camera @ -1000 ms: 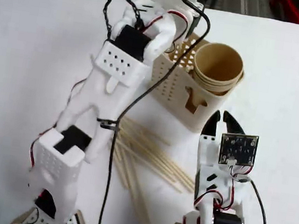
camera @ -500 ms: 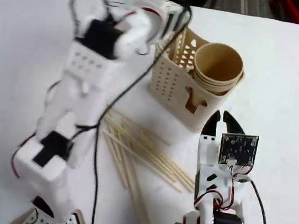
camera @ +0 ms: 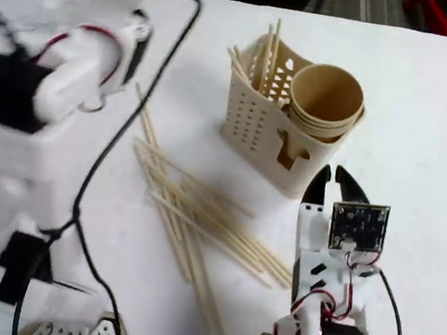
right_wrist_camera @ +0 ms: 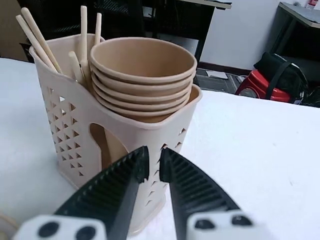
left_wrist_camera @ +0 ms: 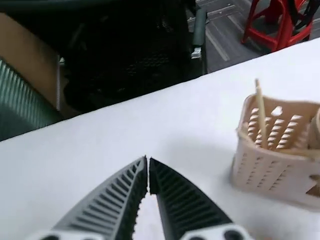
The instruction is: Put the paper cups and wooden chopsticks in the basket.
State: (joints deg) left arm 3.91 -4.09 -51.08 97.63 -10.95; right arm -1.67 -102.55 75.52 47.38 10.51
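Observation:
The cream basket [camera: 266,132] stands at the table's back middle and holds a stack of paper cups [camera: 326,99] and several upright wooden chopsticks [camera: 264,57]. More chopsticks [camera: 200,214] lie in a loose pile on the table in front of it. My right gripper [camera: 332,170] points at the basket's near wall; in the right wrist view it [right_wrist_camera: 152,152] is slightly open and empty, close to the basket [right_wrist_camera: 75,125] and cups [right_wrist_camera: 142,65]. My left arm [camera: 52,85] is over the table's left side. Its gripper [left_wrist_camera: 148,161] is shut and empty, well away from the basket [left_wrist_camera: 270,160].
A black cable [camera: 119,136] hangs from the left arm across the table beside the chopstick pile. The table's far edge [camera: 393,26] runs just behind the basket. White tabletop [camera: 432,163] stretches to the basket's right.
My left arm swung away from the basket to the table's left, uncovering the chopsticks standing in the basket and the pile on the table. The right arm stayed put.

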